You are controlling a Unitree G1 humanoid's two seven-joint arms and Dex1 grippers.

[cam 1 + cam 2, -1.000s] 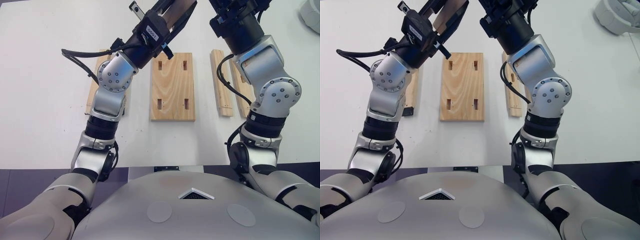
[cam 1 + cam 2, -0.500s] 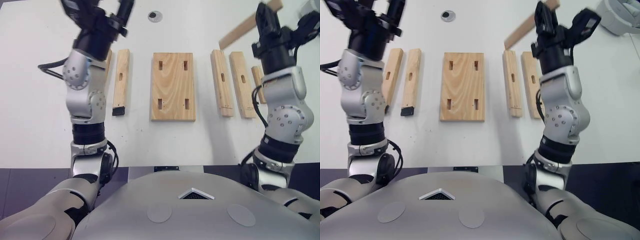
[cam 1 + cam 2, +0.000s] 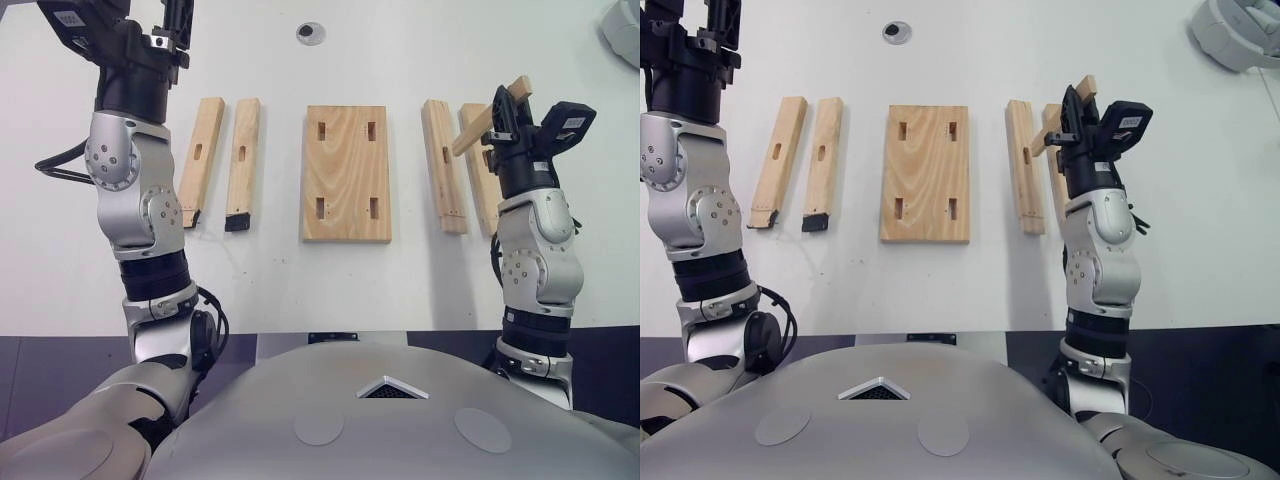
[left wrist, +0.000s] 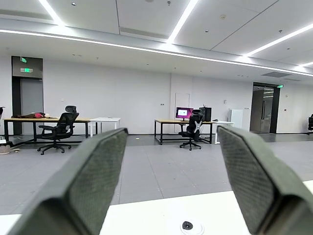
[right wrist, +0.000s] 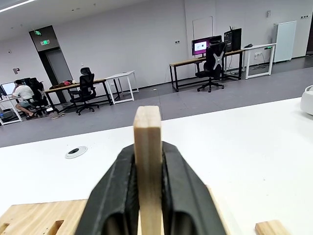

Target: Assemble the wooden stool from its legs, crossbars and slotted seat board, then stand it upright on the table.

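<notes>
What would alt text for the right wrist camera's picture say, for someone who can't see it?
The right hand has its two dark fingers shut on a pale wooden bar, seen edge-on and upright. Beneath it, slotted wood lies on a white table, with office desks beyond.

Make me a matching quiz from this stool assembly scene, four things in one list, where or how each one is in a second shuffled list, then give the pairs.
Things:
1. seat board
2. left gripper
3. right gripper
4. round hole in the table

Places or states:
A. shut on a wooden stick
B. beyond the board's far end
C. open, holding nothing
D. lying flat, with legs on both sides

Pairs: 1-D, 2-C, 3-A, 4-B
</notes>
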